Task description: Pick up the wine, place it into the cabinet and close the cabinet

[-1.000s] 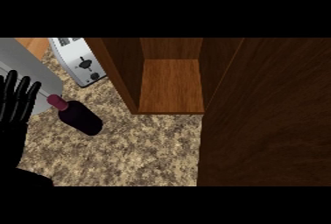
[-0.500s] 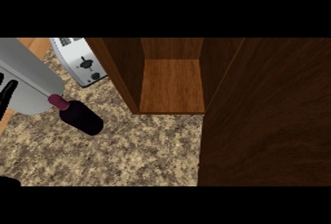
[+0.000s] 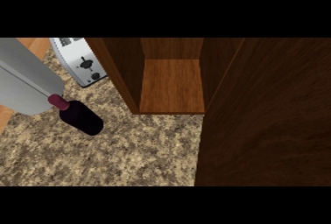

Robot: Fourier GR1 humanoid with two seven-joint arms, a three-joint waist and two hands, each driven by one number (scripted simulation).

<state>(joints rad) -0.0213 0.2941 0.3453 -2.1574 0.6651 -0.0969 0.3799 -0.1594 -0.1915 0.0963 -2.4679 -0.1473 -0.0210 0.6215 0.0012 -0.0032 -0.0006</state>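
Your wine bottle (image 3: pixel 81 116) stands on the speckled tabletop (image 3: pixel 116 153) at the left of the scene, seen from steeply above: its dark body leans toward the near right in the view and its dark red capped neck points to the far left. A broad grey object (image 3: pixel 26 83) slants across the far-left corner and its lower edge meets the bottle's cap, so you cannot see whether anything touches the neck beneath it. No hand shows anywhere, so you cannot tell whether the fingers are open or closed, on either side. Just beyond the bottle, at the far edge, sits a silver toaster (image 3: pixel 81 65), close to the cabinet's left wall. The cabinet (image 3: pixel 171 85) stands open to the right of the bottle, its wooden shelf floor bare and its front lip level with the bottle's far end; a strip of tabletop lies between the bottle and that left wall. The cabinet door (image 3: pixel 265 122) fills the right side as a tall dark panel, reaching to the near edge. Near the bottle the tabletop runs open toward you, bounded on the right by the door.
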